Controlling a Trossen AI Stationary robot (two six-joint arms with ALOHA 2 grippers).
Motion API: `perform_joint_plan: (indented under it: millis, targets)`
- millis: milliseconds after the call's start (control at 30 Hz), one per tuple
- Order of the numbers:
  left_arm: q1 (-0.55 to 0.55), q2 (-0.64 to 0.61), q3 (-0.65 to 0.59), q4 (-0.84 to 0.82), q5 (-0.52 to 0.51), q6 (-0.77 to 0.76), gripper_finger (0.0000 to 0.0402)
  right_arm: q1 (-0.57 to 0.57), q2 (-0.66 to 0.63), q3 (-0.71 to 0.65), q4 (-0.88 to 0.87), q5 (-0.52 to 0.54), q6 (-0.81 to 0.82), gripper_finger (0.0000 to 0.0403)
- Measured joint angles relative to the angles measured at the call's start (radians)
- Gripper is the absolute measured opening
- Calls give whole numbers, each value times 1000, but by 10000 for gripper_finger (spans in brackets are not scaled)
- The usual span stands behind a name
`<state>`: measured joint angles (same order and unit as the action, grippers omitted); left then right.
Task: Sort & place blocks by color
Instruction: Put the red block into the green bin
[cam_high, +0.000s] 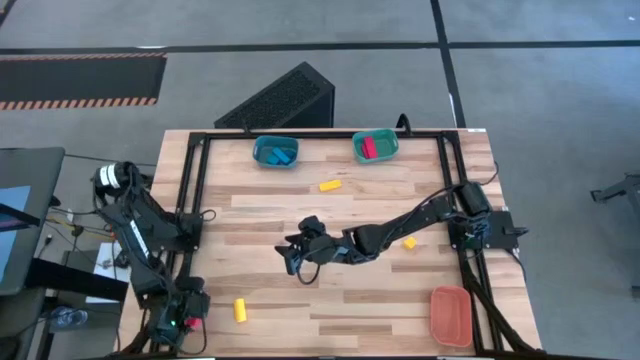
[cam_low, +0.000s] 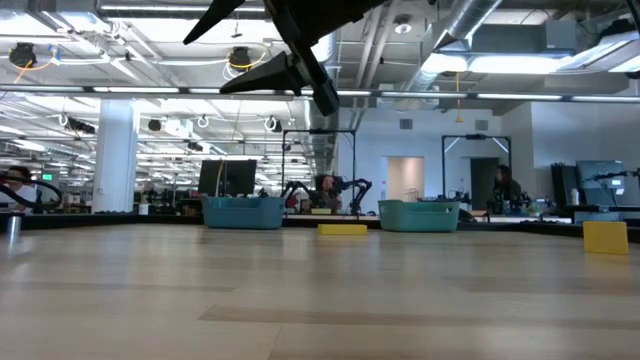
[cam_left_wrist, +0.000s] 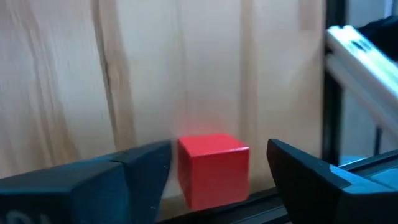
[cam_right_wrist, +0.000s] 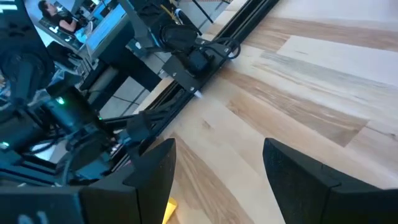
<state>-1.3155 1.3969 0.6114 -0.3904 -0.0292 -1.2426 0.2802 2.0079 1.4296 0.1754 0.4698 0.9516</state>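
- The blue bin (cam_high: 275, 152) sits at the table's far edge, at about 11 o'clock from the table's middle; blue blocks (cam_high: 279, 155) lie inside it.
- The teal bin (cam_high: 375, 146) stands near it at about 1 o'clock and holds a red block (cam_high: 368, 148).
- The orange bin (cam_high: 451, 315) lies at about 4 o'clock, by the near right corner; nothing can be made out in it.
- Loose on the wood: a yellow bar (cam_high: 330, 184) at 12 o'clock, just in front of the two far bins, a small yellow cube (cam_high: 410, 242) at 3 o'clock beside the right arm, and a yellow block (cam_high: 240, 310) at 7 o'clock.
- The left gripper (cam_left_wrist: 217, 171) is low at the near left corner, at about 8 o'clock; its fingers are spread on either side of a red cube (cam_left_wrist: 213, 168) resting on the table against the frame rail, with a gap on one side.
- The right gripper (cam_high: 292, 254) hangs over the table's middle, fingers spread and holding nothing.
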Motion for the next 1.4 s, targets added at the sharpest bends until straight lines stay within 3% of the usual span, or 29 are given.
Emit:
perform_joint_plan:
  millis: [167,267,400,600,900,1100,1200,1300,1400]
  targets:
    - [11,71,18,-29,124,16,270,0,0,0,-26,-1,0,264]
    - [18,70,18,-36,139,8,260,-2,0,0,-26,-1,-3,264]
    - [31,50,16,-45,121,-10,216,-7,0,0,-26,-2,13,264]
    - [35,48,16,-54,104,15,110,-6,0,0,-26,-4,16,264]
    - [69,50,31,-76,81,97,106,-6,0,0,-26,-37,19,264]
    - [116,49,109,-276,-64,233,107,-6,-34,0,-44,-91,17,264]
    - [143,35,142,-375,-200,301,110,-8,-80,0,-69,-111,-32,264]
    - [193,1,146,-413,-307,351,112,-14,-140,0,-108,-113,-108,264]
    - [273,-33,147,-429,-339,410,113,-24,-224,1,-214,-96,-190,264]
